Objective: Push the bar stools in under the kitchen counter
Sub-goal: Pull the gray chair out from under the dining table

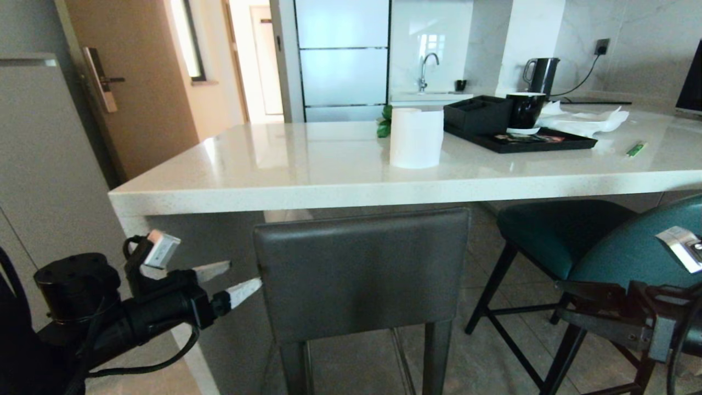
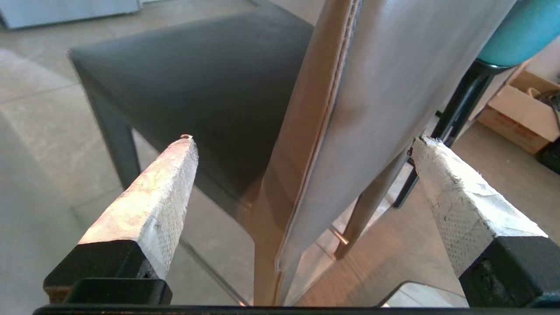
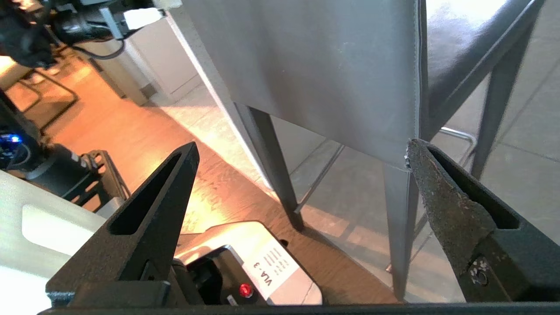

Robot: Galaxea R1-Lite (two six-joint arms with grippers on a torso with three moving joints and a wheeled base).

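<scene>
Both hands are spread wide and empty, flanking the dark-grey stool's back [image 1: 362, 271]. The left hand [image 1: 235, 281] sits just beside the backrest's left edge, one white fingertip [image 1: 245, 289] nearly on it; the left wrist view has the backrest edge [image 2: 345, 131] between the two fingers. The right hand [image 3: 302, 151] is low by the right edge, and in the head view its gripper shows, in front of the teal stool [image 1: 630, 252]. Risk: the contact points are narrow, so an uneven shove from one side could probably twist the stool and jam a leg against the table's end panel [image 1: 219, 340], or the right arm could snag the teal stool's black legs. Grey stool: matte leather, square low back, seat already partly under the white stone table [image 1: 307, 164], back still sticking out. Teal stool: curved back, seat at the table edge, farther right, angled. Tray [image 1: 543, 144], mug [image 1: 525, 109] and paper roll [image 1: 415, 137] sit on top.
</scene>
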